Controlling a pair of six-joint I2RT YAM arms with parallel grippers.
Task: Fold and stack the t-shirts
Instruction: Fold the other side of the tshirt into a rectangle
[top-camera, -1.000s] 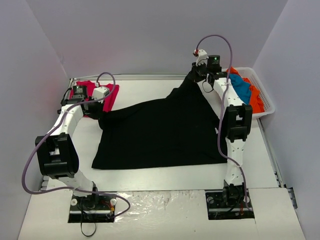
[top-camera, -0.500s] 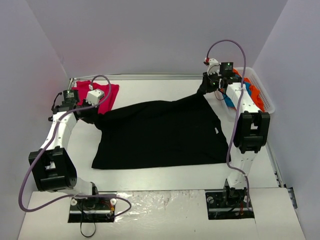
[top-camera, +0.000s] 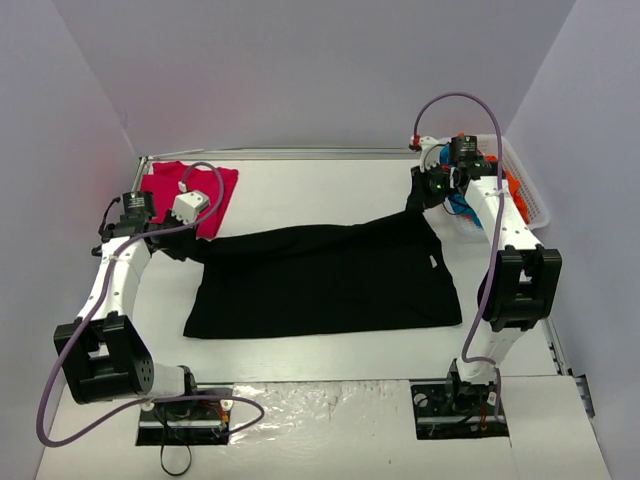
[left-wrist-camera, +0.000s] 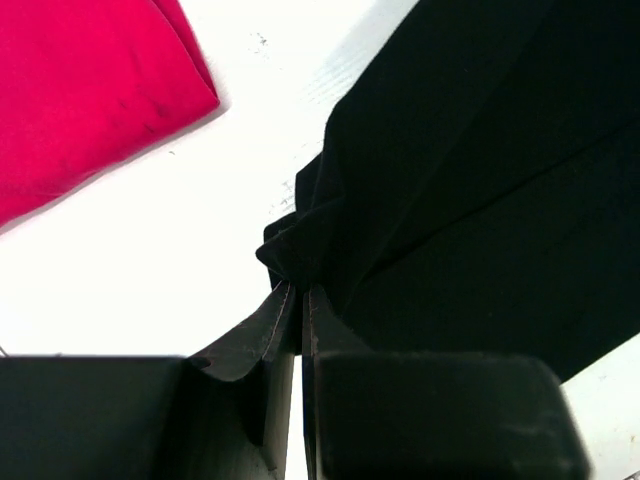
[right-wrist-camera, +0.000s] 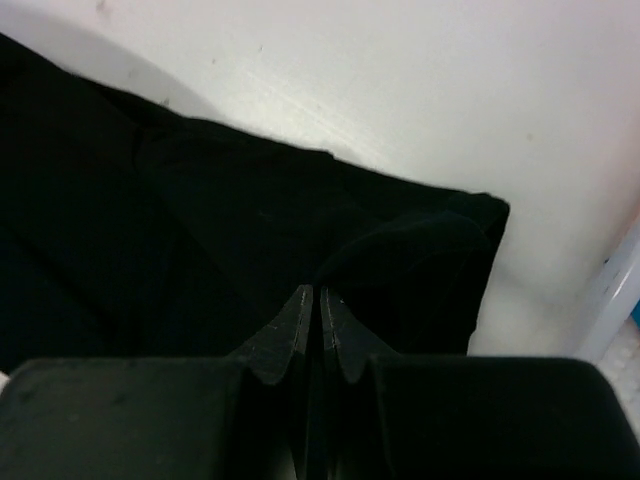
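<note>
Left gripper (left-wrist-camera: 300, 296): jaws pressed together, pinching a bunched corner of the black t-shirt (top-camera: 320, 285). The wrist view shows the cloth gathered into a knot right at the fingertips.

Right gripper (right-wrist-camera: 318, 300): jaws also closed, nipping a rolled fold of the same shirt at its far-right corner. That corner sits just beside the white basket (top-camera: 535, 212).

From above I see the black shirt spread over the middle of the table (top-camera: 330, 190). Its near hem lies flat. Its far edge runs taut from the left gripper on the far left to the right gripper on the far right, and is raised a little at both ends. There is a small pale mark (top-camera: 432, 263) near the shirt's right side.

The red t-shirt (top-camera: 205, 185) lies folded in the far-left corner, just beyond the left gripper. In the left wrist view, bare table separates it from the black cloth.

In the basket at the far-right edge I see orange cloth (top-camera: 513, 188) and a bit of blue cloth (top-camera: 458, 207). The right arm hides most of both, so I cannot tell how they lie.
</note>
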